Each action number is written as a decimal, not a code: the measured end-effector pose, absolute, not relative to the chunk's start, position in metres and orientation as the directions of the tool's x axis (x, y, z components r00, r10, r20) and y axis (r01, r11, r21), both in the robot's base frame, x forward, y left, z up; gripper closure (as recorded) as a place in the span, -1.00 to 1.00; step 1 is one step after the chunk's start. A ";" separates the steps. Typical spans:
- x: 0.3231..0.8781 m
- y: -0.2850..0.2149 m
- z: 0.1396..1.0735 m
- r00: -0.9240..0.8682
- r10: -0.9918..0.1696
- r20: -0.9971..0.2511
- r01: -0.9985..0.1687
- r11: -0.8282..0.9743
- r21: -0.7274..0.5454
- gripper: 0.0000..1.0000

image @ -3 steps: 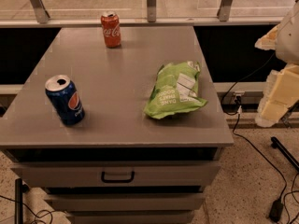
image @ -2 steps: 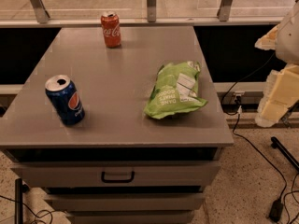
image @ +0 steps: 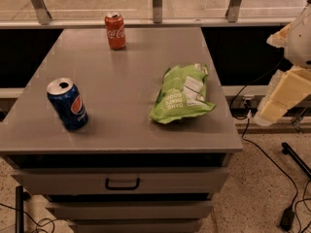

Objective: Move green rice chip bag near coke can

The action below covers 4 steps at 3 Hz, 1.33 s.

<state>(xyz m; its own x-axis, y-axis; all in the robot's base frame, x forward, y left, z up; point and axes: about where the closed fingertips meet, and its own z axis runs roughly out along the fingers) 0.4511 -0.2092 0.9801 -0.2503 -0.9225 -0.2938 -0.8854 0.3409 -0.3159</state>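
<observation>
**Dim, warm light with soft shadows**

The scene is dim, with a brownish-warm cast. The brightest strip is the floor along the top of the frame. Below it, the gaps on either side of the table [image: 121,76] fall to near black. The grey top is evenly lit, without hard glare. The Pepsi can [image: 68,104] has a pale glint on its lid. It, the coke can [image: 115,31] and the green rice chip bag [image: 182,93] cast only short, faint shadows. The gripper [image: 284,98], at the right edge of the frame, shows pale cream-yellow.

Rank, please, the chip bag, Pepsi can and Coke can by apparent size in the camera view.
1. green rice chip bag
2. Pepsi can, nearer, so unsure
3. coke can
The gripper sits right of the table.
</observation>
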 end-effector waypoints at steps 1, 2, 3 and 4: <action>0.478 -0.201 0.977 -0.238 -0.866 -0.441 -0.850 0.405 -0.337 -1.00; 0.501 -0.186 0.971 -0.187 -0.806 -0.562 -0.845 0.424 -0.327 -1.00; 0.524 -0.169 0.959 -0.160 -0.759 -0.631 -0.864 0.417 -0.282 -1.00; 0.540 -0.151 0.941 -0.154 -0.741 -0.654 -0.889 0.393 -0.236 -1.00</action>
<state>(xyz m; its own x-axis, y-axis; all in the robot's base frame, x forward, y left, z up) 0.5404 -0.1509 0.9408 -0.1538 -0.7410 -0.6536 -0.8887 0.3928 -0.2363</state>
